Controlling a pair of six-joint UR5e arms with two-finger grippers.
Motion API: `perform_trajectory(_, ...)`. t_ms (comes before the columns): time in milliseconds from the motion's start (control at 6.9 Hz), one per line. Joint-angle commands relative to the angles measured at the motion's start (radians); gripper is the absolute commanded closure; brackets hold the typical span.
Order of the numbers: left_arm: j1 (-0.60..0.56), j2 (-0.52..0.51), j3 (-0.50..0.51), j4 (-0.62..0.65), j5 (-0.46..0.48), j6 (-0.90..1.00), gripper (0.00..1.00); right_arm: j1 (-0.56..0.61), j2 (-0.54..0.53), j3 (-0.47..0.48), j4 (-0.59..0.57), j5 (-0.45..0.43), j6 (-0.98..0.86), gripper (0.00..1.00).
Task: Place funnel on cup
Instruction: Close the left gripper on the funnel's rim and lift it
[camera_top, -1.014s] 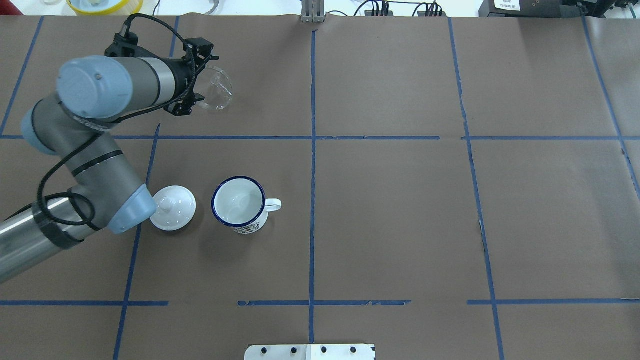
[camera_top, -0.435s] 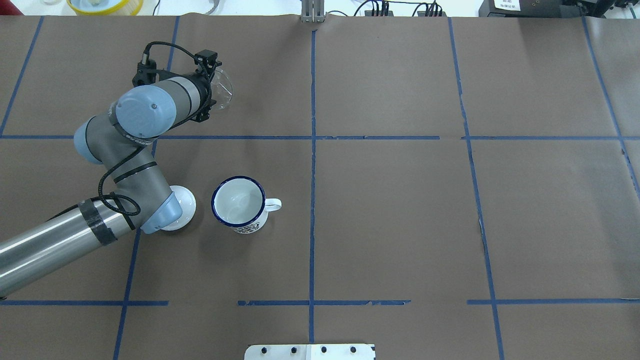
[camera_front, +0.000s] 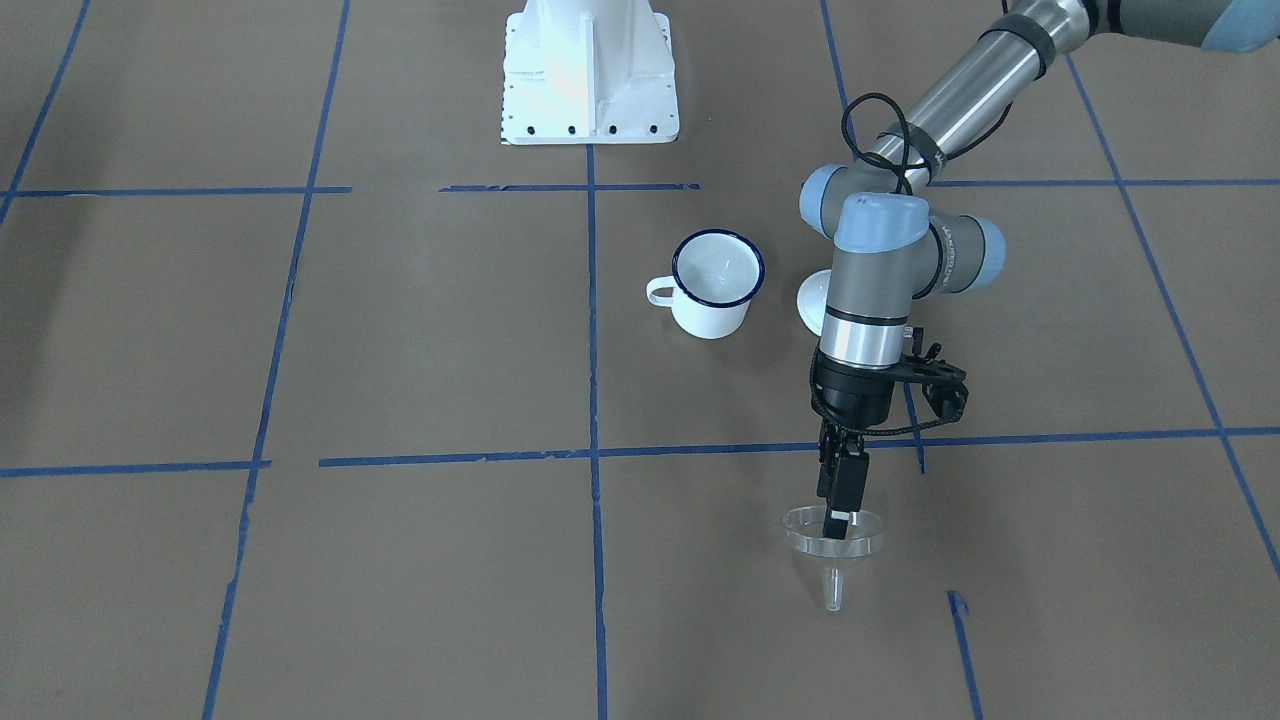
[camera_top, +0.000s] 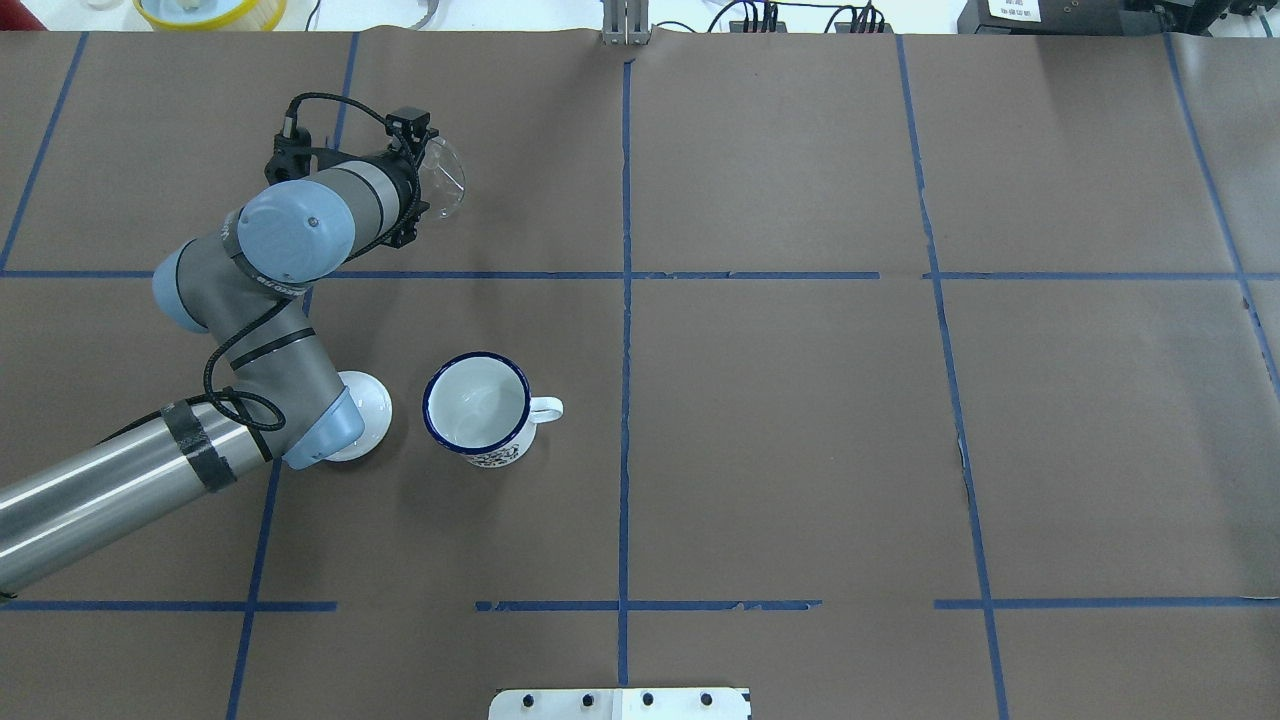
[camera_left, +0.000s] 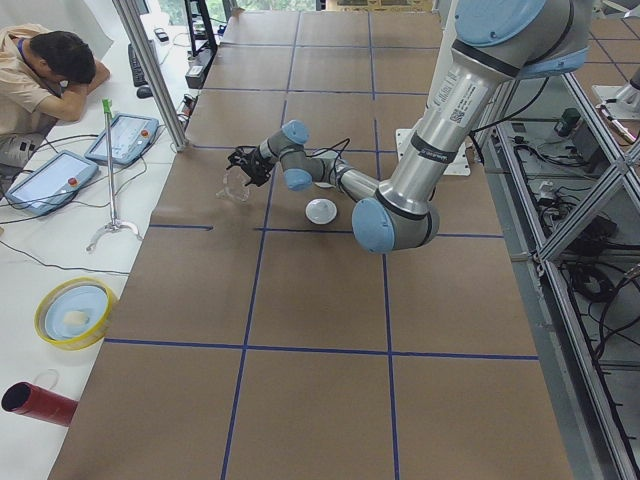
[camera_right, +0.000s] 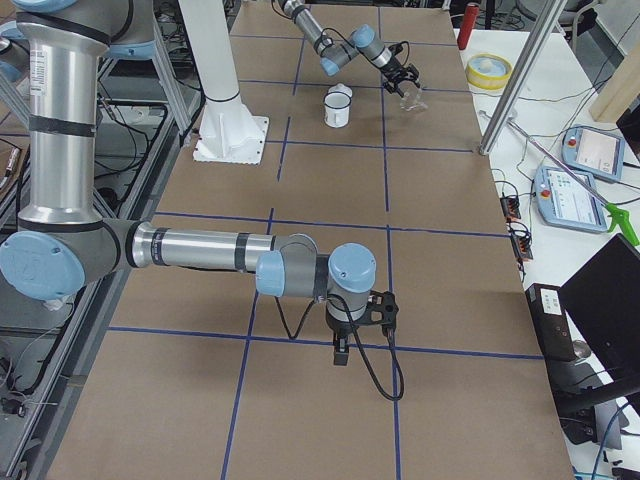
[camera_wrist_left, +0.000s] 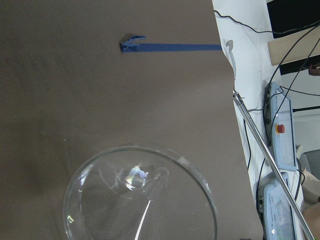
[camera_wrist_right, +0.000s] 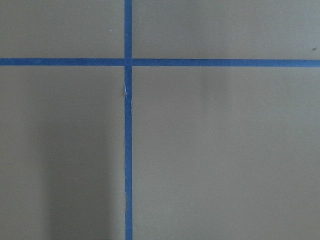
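The clear funnel (camera_front: 803, 537) lies on its side, stem toward the far edge, in the far-left part of the table, and also shows in the overhead view (camera_top: 448, 180) and the left wrist view (camera_wrist_left: 140, 200). My left gripper (camera_front: 838, 520) points down at a slant and is still wide open at the funnel's rim. I cannot tell whether the stem tip touches the table. The white mug with a dark blue rim (camera_top: 478, 405) stands upright and empty, well apart from the funnel, handle toward the table's middle. My right gripper (camera_right: 340, 355) shows only in the exterior right view, over bare table; it is wide open.
A round white lid with a knob (camera_top: 368, 410) lies just left of the mug, partly under my left arm's elbow (camera_top: 320, 435). The white robot base (camera_front: 590, 70) stands at the table's near edge. Blue tape lines cross the brown table cover.
My left arm's elbow and wrist have swung toward the table's middle, now covering part of the lid. The wrist has turned more upright over the funnel, which has stayed about where it was.
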Motion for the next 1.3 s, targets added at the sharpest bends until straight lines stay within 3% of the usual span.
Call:
perform_trajectory(0,-0.022,-0.005,0.020,-0.029,0.001,-0.013,0.25,0.000,0.000,0.000,0.000,0.000,0.000,0.00)
perform_trajectory(435,-0.022,-0.029,0.063,-0.051,0.014,-0.015,0.40,0.000,0.000,0.000,0.000,0.000,0.000,0.00)
perform_trajectory(580,-0.022,-0.029,0.063,-0.051,0.014,-0.013,0.55,0.000,0.000,0.000,0.000,0.000,0.000,0.00)
perform_trajectory(725,-0.022,-0.031,0.062,-0.051,0.014,-0.013,0.88,0.000,0.000,0.000,0.000,0.000,0.000,0.00)
perform_trajectory(870,-0.022,-0.031,0.062,-0.051,0.014,-0.010,1.00,0.000,0.000,0.000,0.000,0.000,0.000,0.00)
perform_trajectory(1159,-0.037,-0.037,0.056,-0.054,0.014,-0.009,1.00,0.000,0.000,0.000,0.000,0.000,0.000,0.00)
